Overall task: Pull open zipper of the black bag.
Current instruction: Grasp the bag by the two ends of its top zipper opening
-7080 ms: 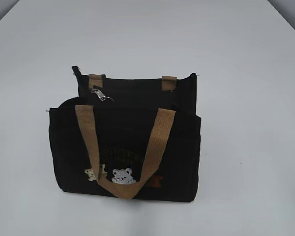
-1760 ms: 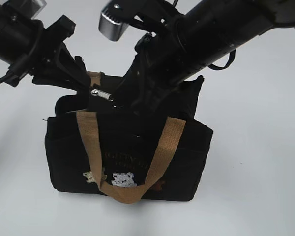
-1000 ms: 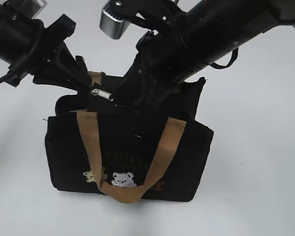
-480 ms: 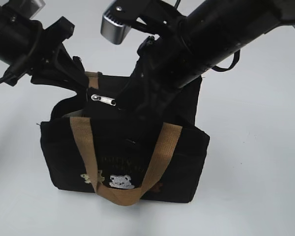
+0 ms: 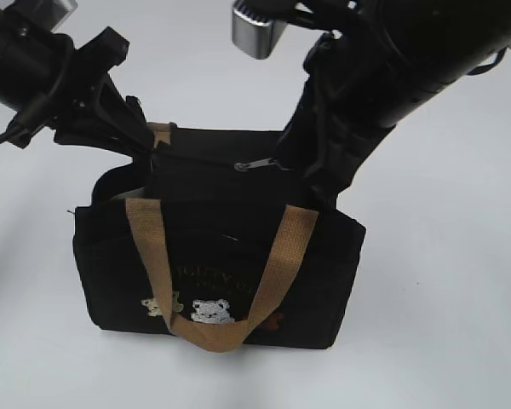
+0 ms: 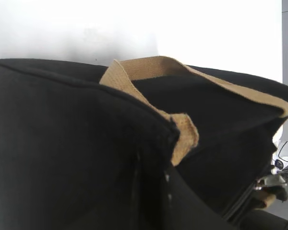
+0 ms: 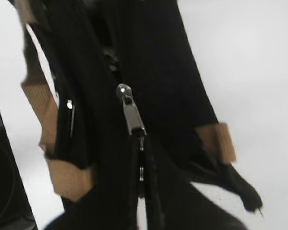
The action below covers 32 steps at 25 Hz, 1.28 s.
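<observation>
- I am looking at one black bag [image 5: 217,256] standing upright on the white table [image 5: 443,298], with its bear patches facing the exterior camera.
- I am holding the bag's back-left top corner with the left gripper [image 5: 140,145], jaws pinched nearly closed on the fabric.
- I am pinching the silver pull tab [image 5: 257,164] of the zipper [image 7: 130,115] with the right gripper [image 5: 294,166]; its jaws are closed, and the tab is sitting right of centre along the top edge.
- The right wrist view is showing the slider on the zipper line, with a gap opening above it.
- I am judging the bag light and floppy, so it is likely to slide or fold unless that corner is anchored.
- The tab is looking small, hard and smooth, so it could slip; I am favouring a pull straight along the teeth.
- Counting: one bag, one zipper, one tab, two tan handles [image 5: 272,273], two grippers.
</observation>
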Tool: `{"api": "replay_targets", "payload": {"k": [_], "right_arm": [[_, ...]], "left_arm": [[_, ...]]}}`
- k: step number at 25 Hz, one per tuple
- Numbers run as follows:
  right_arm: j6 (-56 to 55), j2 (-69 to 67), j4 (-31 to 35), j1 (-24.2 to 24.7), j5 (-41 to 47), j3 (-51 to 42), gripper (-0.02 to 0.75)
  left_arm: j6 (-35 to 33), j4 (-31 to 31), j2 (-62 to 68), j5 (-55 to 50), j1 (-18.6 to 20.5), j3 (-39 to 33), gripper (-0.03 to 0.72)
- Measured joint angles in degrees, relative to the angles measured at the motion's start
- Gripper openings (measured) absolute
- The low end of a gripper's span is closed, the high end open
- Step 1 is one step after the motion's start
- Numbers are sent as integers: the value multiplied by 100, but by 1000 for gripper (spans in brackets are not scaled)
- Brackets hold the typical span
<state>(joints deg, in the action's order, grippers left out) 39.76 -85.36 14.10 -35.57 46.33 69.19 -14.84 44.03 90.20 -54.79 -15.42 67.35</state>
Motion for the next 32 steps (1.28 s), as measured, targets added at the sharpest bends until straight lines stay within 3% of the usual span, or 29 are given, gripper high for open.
{"api": "replay_targets", "payload": {"k": [4,9,17,23,27,29,32], "right_arm": [[-1131,93,-932,0,625,0,-1],[-2277,130,-1624,45,1308,0,-1],[-2904,142,-1763,732,1667,0,-1],[-2945,142,-1504,795,1682,0,22],[-2972,253,-1338,795,1723,0,232],[-3005,402,-1309,795,1805,-11,382],[-3059,798,-1285,795,1876,-217,515]], "left_arm": [[0,0,0,-1,0,0,22],[0,-6,0,6,0,0,22],[0,-11,0,16,6,0,22],[0,-27,0,16,11,0,24],[0,-117,-61,-11,11,0,85],[0,-284,-227,-55,16,4,161],[0,-682,-651,-255,16,11,296]]}}
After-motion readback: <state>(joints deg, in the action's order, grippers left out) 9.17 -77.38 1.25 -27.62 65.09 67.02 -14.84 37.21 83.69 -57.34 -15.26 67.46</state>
